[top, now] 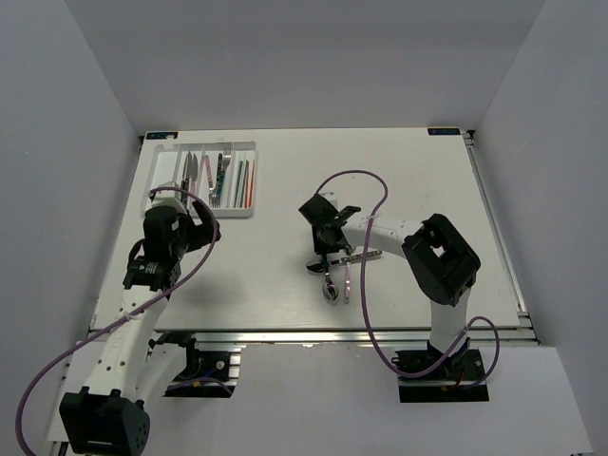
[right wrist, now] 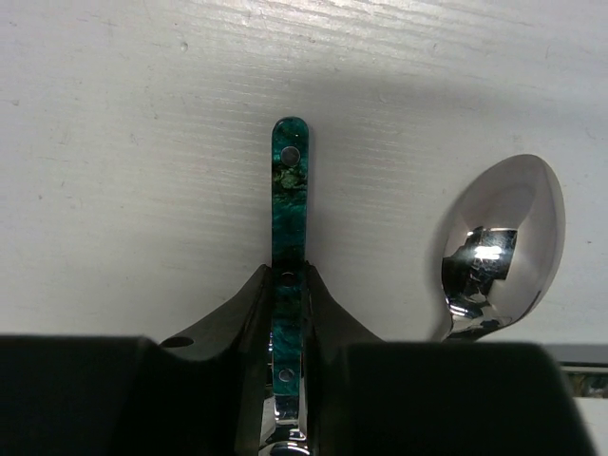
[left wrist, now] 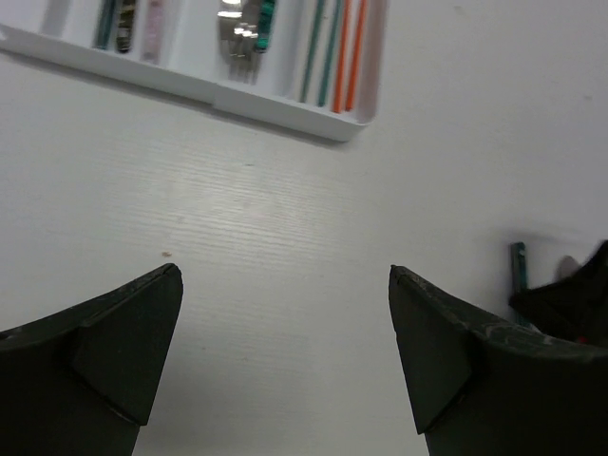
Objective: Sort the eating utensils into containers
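One teal-handled utensil [right wrist: 290, 190], well right of the tray [top: 204, 215], is clenched mid-handle by the right gripper [right wrist: 288, 285]: light, stiff, likely slick. Left gripper [left wrist: 283, 277] gapes empty near the tray.

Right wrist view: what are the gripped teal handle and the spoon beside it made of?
The teal handle looks like glossy marbled resin or plastic, judging by its swirled green pattern, though I can't be sure. The spoon looks like polished metal: its bowl mirrors light sharply.

One white tray [top: 163, 169] in the top view's upper left holds two red-orange chopsticks [left wrist: 348, 57] and two dark chopsticks [left wrist: 319, 57]. Mid-frame: one teal-handled utensil [right wrist: 289, 190], one spoon [right wrist: 499, 242], one pink-handled piece [top: 347, 282].
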`<state>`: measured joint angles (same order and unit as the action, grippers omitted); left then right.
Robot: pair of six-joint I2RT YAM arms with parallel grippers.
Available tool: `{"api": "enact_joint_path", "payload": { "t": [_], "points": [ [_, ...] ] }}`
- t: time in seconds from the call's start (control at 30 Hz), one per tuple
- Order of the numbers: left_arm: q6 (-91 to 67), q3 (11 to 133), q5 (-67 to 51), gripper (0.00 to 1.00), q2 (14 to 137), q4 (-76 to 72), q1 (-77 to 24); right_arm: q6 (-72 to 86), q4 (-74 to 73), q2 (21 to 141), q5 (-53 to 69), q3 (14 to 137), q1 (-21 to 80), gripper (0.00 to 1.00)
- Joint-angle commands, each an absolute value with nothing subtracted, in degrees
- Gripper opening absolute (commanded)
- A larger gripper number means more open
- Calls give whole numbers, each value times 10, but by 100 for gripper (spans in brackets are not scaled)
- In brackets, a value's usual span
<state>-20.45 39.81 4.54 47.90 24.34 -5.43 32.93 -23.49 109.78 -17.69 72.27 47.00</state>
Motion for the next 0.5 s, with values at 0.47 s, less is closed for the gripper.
{"api": "enact_joint_path", "payload": {
  "t": [0.47],
  "points": [
    [-552, 314, -158, 97, 564, -205, -237, 368, 38, 839, 19, 599, 510, 0]
  ]
}}
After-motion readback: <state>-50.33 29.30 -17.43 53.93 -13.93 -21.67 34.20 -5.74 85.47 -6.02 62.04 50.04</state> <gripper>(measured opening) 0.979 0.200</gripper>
